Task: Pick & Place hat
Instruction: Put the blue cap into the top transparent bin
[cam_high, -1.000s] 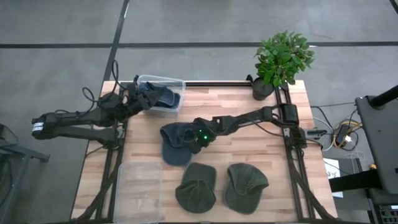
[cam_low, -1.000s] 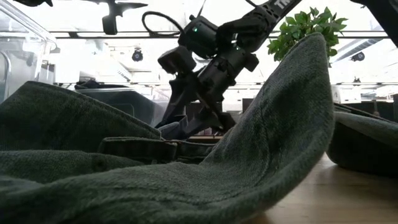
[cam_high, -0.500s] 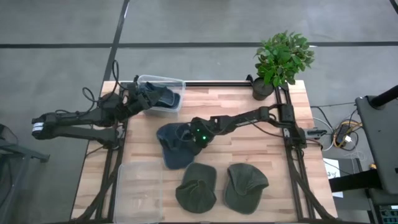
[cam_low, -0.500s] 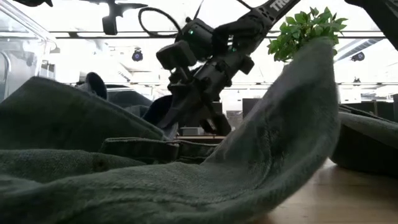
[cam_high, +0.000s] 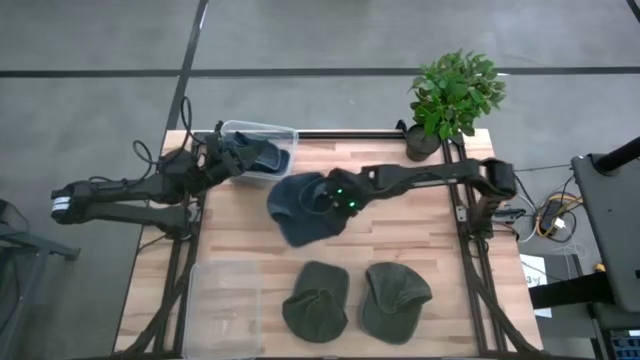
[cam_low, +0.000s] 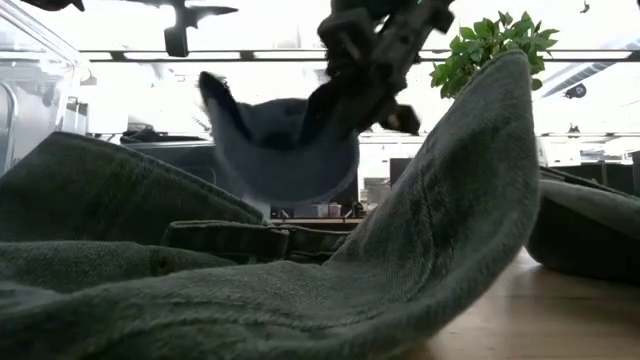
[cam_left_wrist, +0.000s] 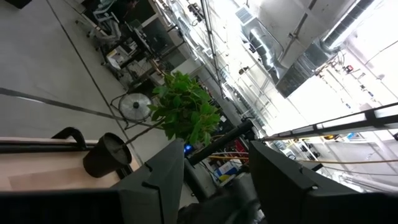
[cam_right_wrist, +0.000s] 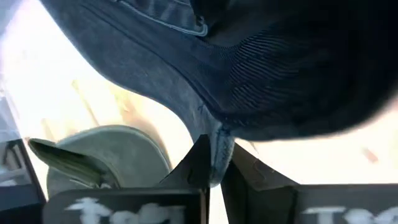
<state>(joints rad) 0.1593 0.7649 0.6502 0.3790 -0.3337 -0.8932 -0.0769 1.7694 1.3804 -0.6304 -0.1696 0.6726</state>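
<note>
L arm waits at the table's far left corner, its gripper with fingers apart and grasping nothing, just beside the clear bin, where a dark hat already lies. Next to the right, the blue hat hangs in the air over the middle of the table, near the bin; the R gripper is clenched on its edge, and in the R wrist view the fabric is pinched between the two fingers. I judge the step in hand is the carry to the bin. To do it well, keep the hat high so its hanging part clears the bin's rim, bring it above the open part, not above the L gripper, and let go only when most of the cloth is inside; a pinch on one edge may slip if the move is too quick. Free room: bare wood lies btw. hat and bin, so the path is open. Near the front edge sit two green hats, well apart from the path. The plant stands at the far right corner, close to the arm's sweep.
</note>
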